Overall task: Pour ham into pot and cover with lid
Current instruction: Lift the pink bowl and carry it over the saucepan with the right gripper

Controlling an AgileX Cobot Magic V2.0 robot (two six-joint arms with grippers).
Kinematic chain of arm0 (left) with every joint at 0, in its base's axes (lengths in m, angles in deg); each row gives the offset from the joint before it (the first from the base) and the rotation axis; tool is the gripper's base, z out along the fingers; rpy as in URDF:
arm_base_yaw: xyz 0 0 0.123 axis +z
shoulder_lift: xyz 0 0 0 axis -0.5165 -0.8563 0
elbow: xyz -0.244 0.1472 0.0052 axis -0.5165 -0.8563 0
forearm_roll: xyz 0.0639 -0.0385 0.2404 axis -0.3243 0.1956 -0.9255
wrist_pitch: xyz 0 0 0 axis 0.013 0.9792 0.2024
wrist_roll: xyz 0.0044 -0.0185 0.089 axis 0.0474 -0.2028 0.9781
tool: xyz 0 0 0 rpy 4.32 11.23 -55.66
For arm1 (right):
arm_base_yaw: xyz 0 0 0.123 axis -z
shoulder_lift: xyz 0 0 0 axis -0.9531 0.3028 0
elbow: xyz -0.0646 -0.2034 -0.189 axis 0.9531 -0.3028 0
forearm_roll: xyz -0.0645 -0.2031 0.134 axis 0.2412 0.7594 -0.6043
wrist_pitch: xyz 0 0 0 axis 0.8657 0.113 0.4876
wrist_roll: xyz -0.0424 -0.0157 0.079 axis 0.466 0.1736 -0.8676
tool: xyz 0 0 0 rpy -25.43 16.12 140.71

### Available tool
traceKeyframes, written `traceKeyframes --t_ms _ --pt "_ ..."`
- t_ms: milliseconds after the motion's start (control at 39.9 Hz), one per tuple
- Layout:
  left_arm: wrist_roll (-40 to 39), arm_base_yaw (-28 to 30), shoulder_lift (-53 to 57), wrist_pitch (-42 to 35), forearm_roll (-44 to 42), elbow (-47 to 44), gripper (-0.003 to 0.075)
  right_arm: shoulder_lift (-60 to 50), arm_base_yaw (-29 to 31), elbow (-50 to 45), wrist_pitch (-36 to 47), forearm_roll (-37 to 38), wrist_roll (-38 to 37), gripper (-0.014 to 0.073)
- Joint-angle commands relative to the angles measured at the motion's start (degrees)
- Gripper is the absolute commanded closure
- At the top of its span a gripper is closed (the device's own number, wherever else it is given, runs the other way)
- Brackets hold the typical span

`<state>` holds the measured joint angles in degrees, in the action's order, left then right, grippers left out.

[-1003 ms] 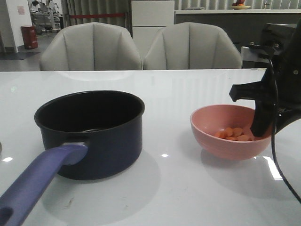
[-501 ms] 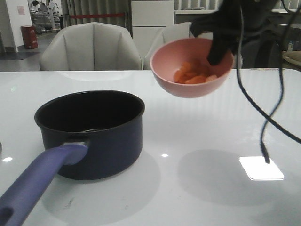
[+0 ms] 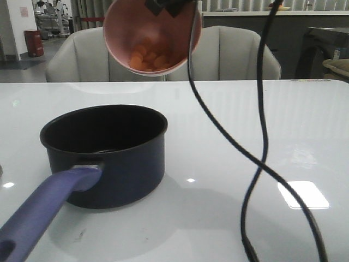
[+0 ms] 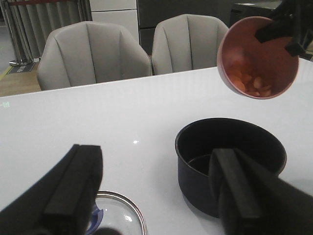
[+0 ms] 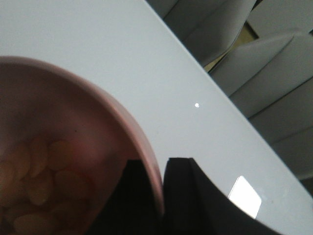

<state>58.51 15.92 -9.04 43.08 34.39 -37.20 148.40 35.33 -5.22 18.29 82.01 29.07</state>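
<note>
Ham slices point(image 3: 147, 59) lie heaped in the low side of the pink bowl point(image 3: 122, 41), which hangs steeply tilted in the air above the pot point(image 3: 103, 155), its mouth turned toward the pot. The right gripper point(image 5: 159, 196) is clamped on the bowl's rim, one finger inside near the slices. The left gripper point(image 4: 156, 191) hovers with fingers apart above the lid point(image 4: 120, 220), just beside the pot on the white table point(image 3: 229, 120).
</note>
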Motion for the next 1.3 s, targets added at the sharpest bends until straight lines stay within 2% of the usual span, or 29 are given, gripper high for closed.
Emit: traceKeyframes --t_ms 0,201,426,552,677,727,1003,1128,1279 --pt "-0.1 -0.5 -0.7 -4.9 0.5 1.4 0.0218 -1.0 -1.3 2.3 6.5 11.5 -5.6 0.0452" --pt "-0.1 -0.5 -0.7 -4.9 0.5 1.4 0.0218 3.2 -4.4 2.3 11.3 28.5 -13.6 0.0452" --pt "-0.1 -0.5 -0.7 -4.9 0.5 1.4 0.0218 4.9 -5.2 2.3 9.0 43.6 -26.2 0.0452" --pt "-0.1 -0.5 -0.7 -4.9 0.5 1.4 0.0218 4.4 -5.2 3.2 4.7 51.6 -41.7 0.0452" --pt "-0.1 -0.9 -0.7 -4.9 0.5 1.4 0.0218 3.5 -5.2 3.1 0.6 61.0 -65.3 0.0452" --pt "-0.1 -1.6 -0.7 -4.9 0.5 1.4 0.0218 3.3 -5.3 3.1 0.7 61.0 -70.4 0.0452" --pt "-0.1 -3.1 -0.7 -4.9 0.5 1.4 0.0218 3.5 -7.0 -1.6 -7.0 61.0 -78.7 0.0452" --pt "-0.1 -3.1 -0.7 -4.9 0.5 1.4 0.0218 2.1 -7.0 -3.2 -0.7 61.0 -84.2 0.0452" --pt "-0.1 -3.1 -0.7 -4.9 0.5 1.4 0.0218 1.7 -7.0 -3.2 5.1 60.9 -86.1 0.0452"
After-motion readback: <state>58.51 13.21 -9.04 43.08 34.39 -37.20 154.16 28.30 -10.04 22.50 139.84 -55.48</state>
